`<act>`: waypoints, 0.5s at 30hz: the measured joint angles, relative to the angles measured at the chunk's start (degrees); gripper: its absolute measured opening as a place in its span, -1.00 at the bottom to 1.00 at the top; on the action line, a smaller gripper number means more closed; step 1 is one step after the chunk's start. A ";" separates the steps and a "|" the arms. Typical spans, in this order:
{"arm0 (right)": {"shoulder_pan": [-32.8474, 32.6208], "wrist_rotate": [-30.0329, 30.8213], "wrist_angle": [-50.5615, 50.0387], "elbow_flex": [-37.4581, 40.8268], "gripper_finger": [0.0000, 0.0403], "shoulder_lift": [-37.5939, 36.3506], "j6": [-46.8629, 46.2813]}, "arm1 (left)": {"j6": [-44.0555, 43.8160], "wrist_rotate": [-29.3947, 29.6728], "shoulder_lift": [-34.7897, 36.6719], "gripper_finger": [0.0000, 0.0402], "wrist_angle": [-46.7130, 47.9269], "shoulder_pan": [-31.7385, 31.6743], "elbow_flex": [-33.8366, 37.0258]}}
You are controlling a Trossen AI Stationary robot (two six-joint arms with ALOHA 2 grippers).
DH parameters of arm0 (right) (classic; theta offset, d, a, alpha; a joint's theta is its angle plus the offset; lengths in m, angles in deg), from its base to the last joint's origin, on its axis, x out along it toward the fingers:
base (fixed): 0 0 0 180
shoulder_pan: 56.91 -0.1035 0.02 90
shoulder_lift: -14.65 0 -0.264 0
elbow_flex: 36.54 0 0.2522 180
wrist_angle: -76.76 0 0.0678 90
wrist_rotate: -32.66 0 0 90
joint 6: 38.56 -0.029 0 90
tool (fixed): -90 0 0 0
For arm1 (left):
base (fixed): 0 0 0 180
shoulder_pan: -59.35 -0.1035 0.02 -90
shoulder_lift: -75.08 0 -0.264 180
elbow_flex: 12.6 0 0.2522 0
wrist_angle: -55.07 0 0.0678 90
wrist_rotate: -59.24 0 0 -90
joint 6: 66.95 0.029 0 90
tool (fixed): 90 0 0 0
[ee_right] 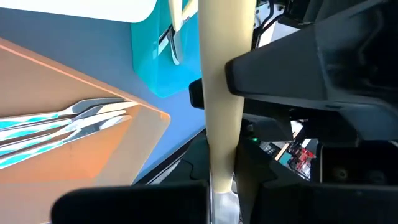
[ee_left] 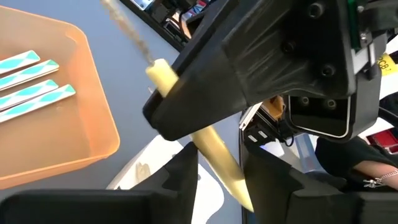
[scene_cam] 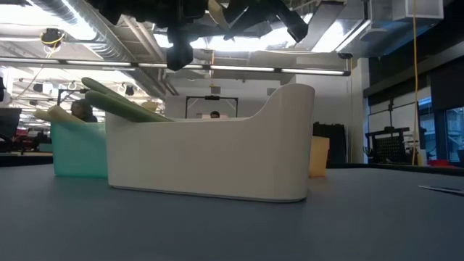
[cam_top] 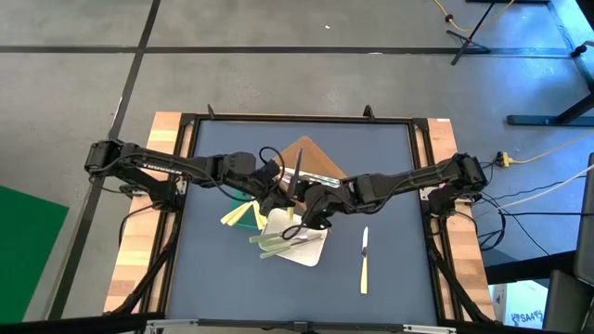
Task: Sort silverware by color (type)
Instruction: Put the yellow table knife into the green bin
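Observation:
A pale-yellow-handled utensil (cam_top: pixel 299 176) is held in the air between both grippers, above the white tray (cam_top: pixel 311 252). Its handle (ee_left: pixel 214 149) runs between my left gripper's (ee_left: pixel 221 180) fingers, and its metal tip (ee_left: pixel 124 25) points away. My right gripper (ee_right: pixel 221 193) is shut on the same handle (ee_right: pixel 224 74). In the high view the left gripper (cam_top: pixel 281 198) and the right gripper (cam_top: pixel 311 211) meet at the table's middle. Green-handled pieces (cam_top: pixel 278 243) lie in the white tray, silvery-blue ones (ee_left: pixel 31 87) in the brown tray (cam_top: pixel 311 158), and yellow ones (cam_top: pixel 239 215) in the teal tray (scene_cam: pixel 80 148). My left gripper has the yellow handle's free end (ee_left: pixel 233 180) between its two fingers, which lie across it; one finger (ee_left: pixel 273 180) plainly lies against it. The utensil is lifted clear of the trays. My right gripper pinches the handle near its metal end (ee_left: pixel 163 78) between its two fingers (ee_left: pixel 205 87), and the handle (ee_right: pixel 221 155) runs straight out past its fingertips, clear of the table.
One yellow-handled knife (cam_top: pixel 365 260) lies alone on the blue mat toward the table's near right. The three trays crowd the middle. Free mat lies to the left, right and near side. The frame rails (cam_top: pixel 297 119) edge the table.

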 joint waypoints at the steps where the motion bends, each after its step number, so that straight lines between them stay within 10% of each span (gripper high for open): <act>1: -0.01 -0.01 -0.01 0.00 -0.89 0.00 0.30 | -0.01 -0.07 0.00 -0.46 0.13 0.00 0.00; 15: -0.10 -0.10 -0.74 0.00 -0.89 -0.11 1.88 | 0.26 -0.03 -0.02 -0.76 1.42 -0.05 0.11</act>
